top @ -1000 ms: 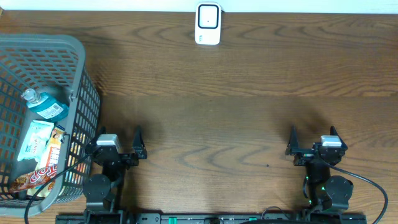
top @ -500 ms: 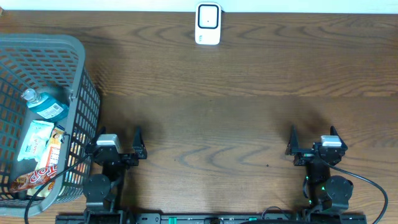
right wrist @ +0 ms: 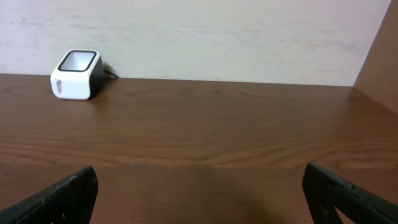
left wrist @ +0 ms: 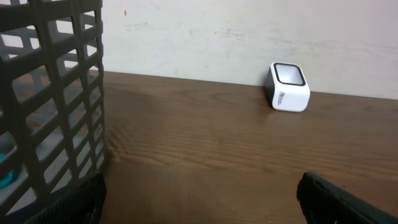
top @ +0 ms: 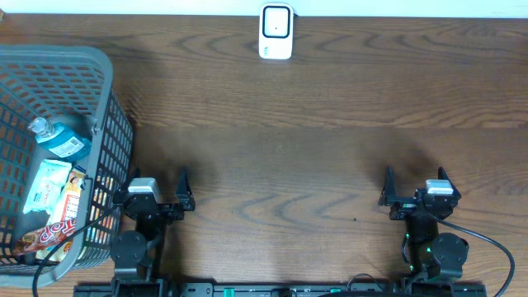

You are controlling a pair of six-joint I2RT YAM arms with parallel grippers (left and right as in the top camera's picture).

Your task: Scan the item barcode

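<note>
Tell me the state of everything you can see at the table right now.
Left gripper: open, empty.
Right gripper: open, empty.
Basket: upright, holding items.
Bottle: lying in the basket.
Snack packets: lying in the basket.
Scanner: standing alone, untouched.

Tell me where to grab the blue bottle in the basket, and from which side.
Probably across the blue bottle's body, below the clear cap, with the left tool descending from straight above. It lies tilted beside a white packet, and the grey basket's mesh walls block any sideways approach.
</note>
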